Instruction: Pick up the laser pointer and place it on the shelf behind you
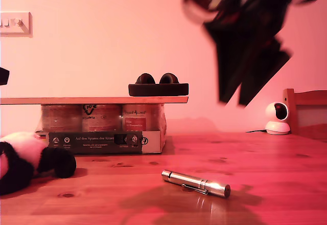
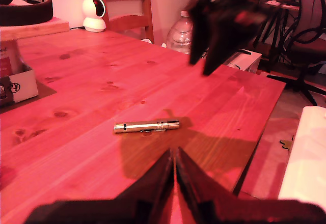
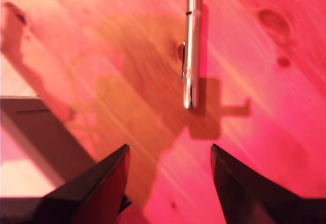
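The exterior camera sits low at the knotty wooden tabletop [image 1: 281, 158], facing the pale wall [image 1: 102, 41]. The camera on my first gripper [image 2: 174, 163] looks shallowly across that top. The one on my second gripper [image 3: 169, 150] looks steeply down from close by. All three views share the slim silver metal laser pointer [image 1: 196, 183] [image 2: 146, 127] [image 3: 191, 51], which lies ahead of both claws.

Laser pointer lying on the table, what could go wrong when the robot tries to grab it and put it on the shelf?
1. The laser pointer is round and shiny, lying flat on the table. It could roll or slip when my second tool, open above it, pinches.
2. The shelf is a thin plank resting on containers, with headphones on it. A bump could shift it, or the pointer could roll off.
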You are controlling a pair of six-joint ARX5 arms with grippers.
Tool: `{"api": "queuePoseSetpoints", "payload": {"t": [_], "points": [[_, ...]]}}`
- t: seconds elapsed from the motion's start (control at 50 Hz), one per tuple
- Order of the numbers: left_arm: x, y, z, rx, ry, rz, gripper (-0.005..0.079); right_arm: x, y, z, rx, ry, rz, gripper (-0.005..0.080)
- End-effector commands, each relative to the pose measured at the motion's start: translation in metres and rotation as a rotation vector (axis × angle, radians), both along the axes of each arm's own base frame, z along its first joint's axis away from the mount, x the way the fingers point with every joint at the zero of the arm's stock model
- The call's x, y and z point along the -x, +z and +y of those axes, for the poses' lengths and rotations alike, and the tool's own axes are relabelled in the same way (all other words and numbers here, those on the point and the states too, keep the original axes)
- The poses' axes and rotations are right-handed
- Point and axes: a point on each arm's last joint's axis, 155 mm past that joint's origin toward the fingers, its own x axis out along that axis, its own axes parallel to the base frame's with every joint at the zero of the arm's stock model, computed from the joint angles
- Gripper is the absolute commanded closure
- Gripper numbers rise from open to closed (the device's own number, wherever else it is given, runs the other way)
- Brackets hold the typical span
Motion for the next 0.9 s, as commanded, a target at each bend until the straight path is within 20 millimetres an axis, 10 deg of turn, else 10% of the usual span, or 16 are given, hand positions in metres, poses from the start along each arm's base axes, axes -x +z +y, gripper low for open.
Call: {"api": "queuePoseSetpoints", "payload": {"t": [0.0,0.88], "points": [[0.000,-0.006,-0.001,-0.004,-0.002,-0.001,0.0753,-0.005,-0.006,0.005,0.007,0.030,-0.008,0.0296],[0.001,-0.012,0.000,-0.016,-0.002,0.026,0.0753,-0.057,-0.073,0.055,0.014,0.090,-0.004,0.0317]]}}
